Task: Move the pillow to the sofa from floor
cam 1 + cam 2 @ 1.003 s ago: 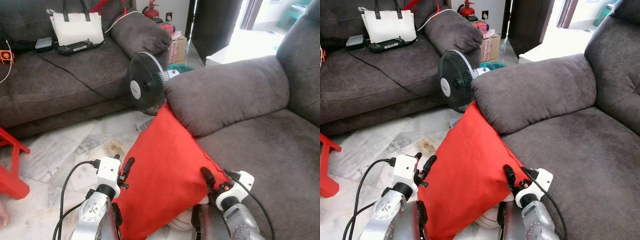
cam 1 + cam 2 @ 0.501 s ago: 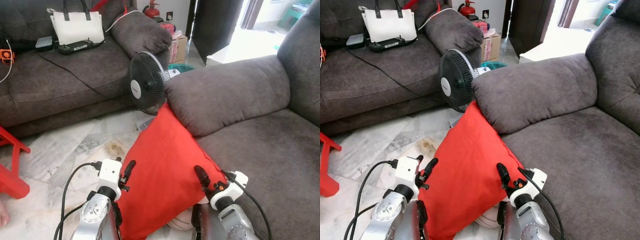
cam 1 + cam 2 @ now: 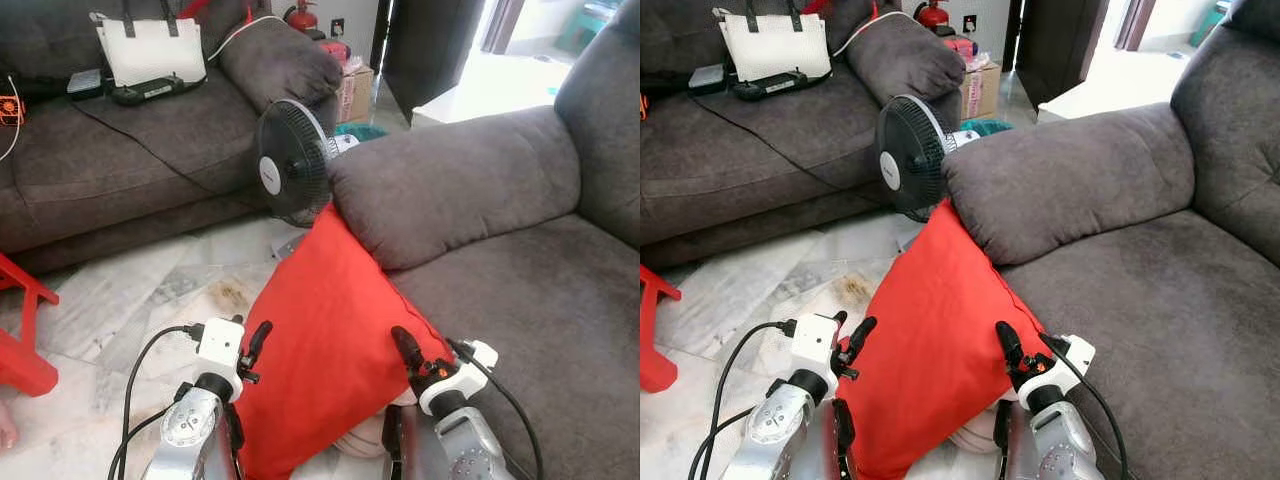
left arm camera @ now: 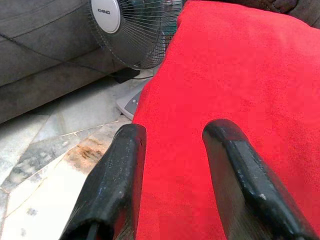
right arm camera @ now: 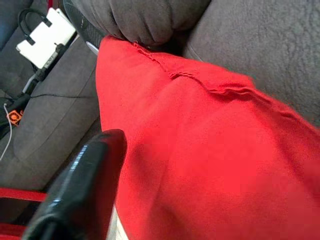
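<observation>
A red square pillow stands on one corner on the floor, its top corner leaning against the grey sofa's armrest. My left gripper is at the pillow's left edge. In the left wrist view its two black fingers stand open, with the red cloth just beyond them. My right gripper lies against the pillow's right corner, close to the sofa seat. In the right wrist view red fabric covers one side of that gripper.
A black pedestal fan stands on the tiled floor right behind the pillow. A second grey sofa at the back left holds a white bag and cables. A red stool is at the left edge. A cardboard box sits behind the fan.
My right gripper has edged slightly inward onto the pillow's right corner. The pillow and my left gripper have stayed in place; the view has shifted a little.
</observation>
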Motion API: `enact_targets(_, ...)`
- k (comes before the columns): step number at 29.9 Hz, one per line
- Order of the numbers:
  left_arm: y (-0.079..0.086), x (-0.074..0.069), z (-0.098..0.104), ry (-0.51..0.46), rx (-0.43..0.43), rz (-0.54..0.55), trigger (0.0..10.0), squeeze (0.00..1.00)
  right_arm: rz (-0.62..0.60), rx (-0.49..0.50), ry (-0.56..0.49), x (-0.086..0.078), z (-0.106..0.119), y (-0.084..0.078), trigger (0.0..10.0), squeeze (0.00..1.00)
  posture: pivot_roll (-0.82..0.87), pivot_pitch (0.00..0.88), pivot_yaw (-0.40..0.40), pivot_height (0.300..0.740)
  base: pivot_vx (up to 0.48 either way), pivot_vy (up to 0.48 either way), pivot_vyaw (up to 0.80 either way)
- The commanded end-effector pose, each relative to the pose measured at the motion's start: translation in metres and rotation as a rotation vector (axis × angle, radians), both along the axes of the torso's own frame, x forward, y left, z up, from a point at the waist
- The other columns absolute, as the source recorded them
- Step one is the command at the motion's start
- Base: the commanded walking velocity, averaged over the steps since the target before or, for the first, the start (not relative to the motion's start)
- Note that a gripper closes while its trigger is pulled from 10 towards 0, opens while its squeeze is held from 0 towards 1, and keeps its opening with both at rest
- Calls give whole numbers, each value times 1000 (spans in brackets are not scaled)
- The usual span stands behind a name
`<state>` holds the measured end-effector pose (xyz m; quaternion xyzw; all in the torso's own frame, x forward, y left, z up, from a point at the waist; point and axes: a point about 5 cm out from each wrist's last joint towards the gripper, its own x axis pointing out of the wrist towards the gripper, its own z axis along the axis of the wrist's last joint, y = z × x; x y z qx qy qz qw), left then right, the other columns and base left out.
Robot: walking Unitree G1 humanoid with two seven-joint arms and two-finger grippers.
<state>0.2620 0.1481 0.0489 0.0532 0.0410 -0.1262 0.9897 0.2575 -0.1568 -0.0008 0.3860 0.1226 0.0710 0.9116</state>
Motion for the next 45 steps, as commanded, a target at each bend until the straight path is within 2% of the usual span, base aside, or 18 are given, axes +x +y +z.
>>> enact_targets(1,-2,1,-2,11,5,-9,10000,0,-5,2,-38,1,5,-1,0,0,55,45,-46,518,0,0,0)
enact_targets(30,-3,2,-2,12,4,-12,10000,0,37,-13,-84,3,10,3,0,0,53,33,-44,518,0,0,0)
enact_targets(45,2,7,0,6,18,-18,10000,0,-12,-66,-114,8,16,1,0,0,50,0,-23,518,0,0,0)
